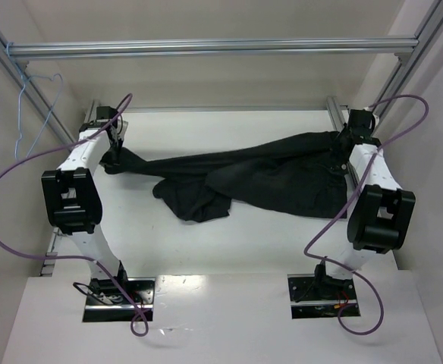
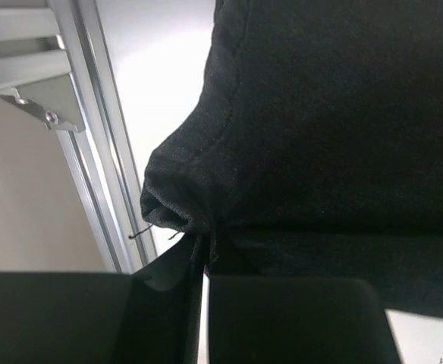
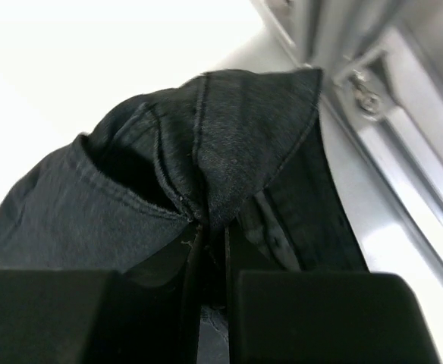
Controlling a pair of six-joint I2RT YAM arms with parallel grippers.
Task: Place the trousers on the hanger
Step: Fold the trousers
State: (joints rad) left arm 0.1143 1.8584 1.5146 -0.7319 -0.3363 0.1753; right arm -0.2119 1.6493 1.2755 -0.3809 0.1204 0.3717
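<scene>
Trousers (image 1: 259, 178), soft and floppy, sag across the surface (image 1: 229, 250), left pincer (image 2: 204, 262) and right pincer (image 3: 210, 243) each clamped on a bunched edge near its far corners.

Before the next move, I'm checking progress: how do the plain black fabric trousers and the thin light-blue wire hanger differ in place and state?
The black trousers stretch crumpled across the white table; the light-blue hanger hangs at the far left, off the table. The trousers are pinched at both ends, by the left gripper and the right gripper; the hanger is held by neither. Shared: neither touches the other.
</scene>
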